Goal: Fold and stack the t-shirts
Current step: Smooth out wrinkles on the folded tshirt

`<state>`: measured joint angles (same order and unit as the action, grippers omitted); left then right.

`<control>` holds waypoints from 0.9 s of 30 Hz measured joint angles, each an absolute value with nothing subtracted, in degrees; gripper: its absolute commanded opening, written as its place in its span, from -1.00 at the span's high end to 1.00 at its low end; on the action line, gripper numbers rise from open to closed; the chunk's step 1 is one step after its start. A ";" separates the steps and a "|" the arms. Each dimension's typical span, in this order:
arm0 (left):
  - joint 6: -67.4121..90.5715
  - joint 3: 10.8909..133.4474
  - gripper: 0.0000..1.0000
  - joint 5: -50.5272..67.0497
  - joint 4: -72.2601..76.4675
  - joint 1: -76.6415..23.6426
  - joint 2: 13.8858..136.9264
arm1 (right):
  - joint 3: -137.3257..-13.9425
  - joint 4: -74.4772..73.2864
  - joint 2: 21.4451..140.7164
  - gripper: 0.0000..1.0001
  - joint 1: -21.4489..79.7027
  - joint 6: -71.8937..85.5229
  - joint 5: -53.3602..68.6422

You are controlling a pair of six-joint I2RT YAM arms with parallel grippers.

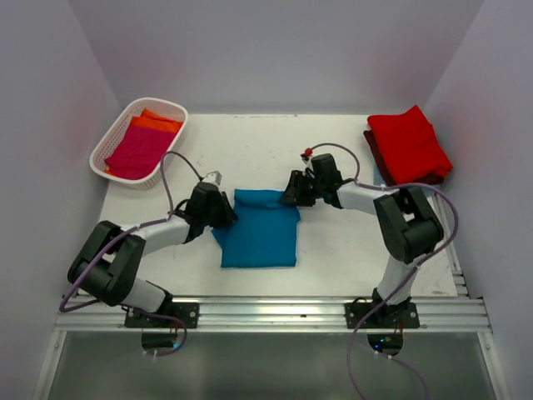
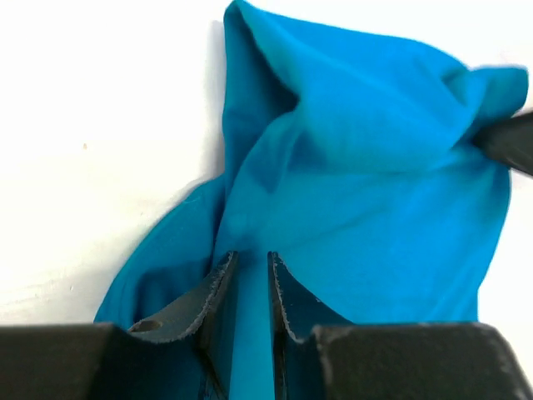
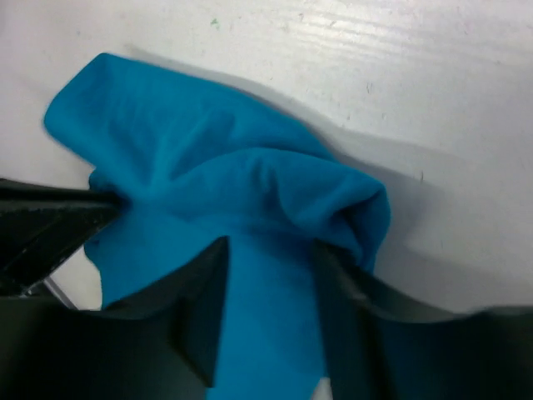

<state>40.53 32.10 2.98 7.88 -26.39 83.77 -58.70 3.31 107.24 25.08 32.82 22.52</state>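
The teal blue t-shirt lies folded into a rough rectangle in the middle of the table. My left gripper is at its upper left edge. In the left wrist view its jaws stand close together with the teal shirt beneath them. My right gripper is at the shirt's upper right corner. In the right wrist view its jaws stand apart over the bunched teal cloth, not squeezing it.
A stack of folded red t-shirts over a maroon one sits at the back right. The white lattice basket at the back left holds a magenta shirt and an orange one.
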 measured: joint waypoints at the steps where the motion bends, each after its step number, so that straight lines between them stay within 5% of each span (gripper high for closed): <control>1: 39.44 33.36 0.53 3.16 6.57 -26.22 83.81 | -56.90 3.05 104.47 -0.16 24.88 32.77 22.41; 10: 34.79 49.52 0.53 10.02 3.62 -26.74 88.16 | -49.36 1.50 86.59 -0.33 24.73 31.38 20.91; 15: 34.24 54.11 0.82 15.86 5.37 -28.69 92.25 | -43.55 -0.93 85.08 -0.39 24.73 31.57 18.31; 27: 34.92 48.75 1.00 26.65 19.25 -27.64 103.70 | -38.22 -2.09 85.03 -0.39 24.73 33.45 16.03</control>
<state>34.92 48.75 26.65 19.25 -27.64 103.70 -38.22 -2.09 85.03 24.73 33.45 16.03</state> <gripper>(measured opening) 0.005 0.692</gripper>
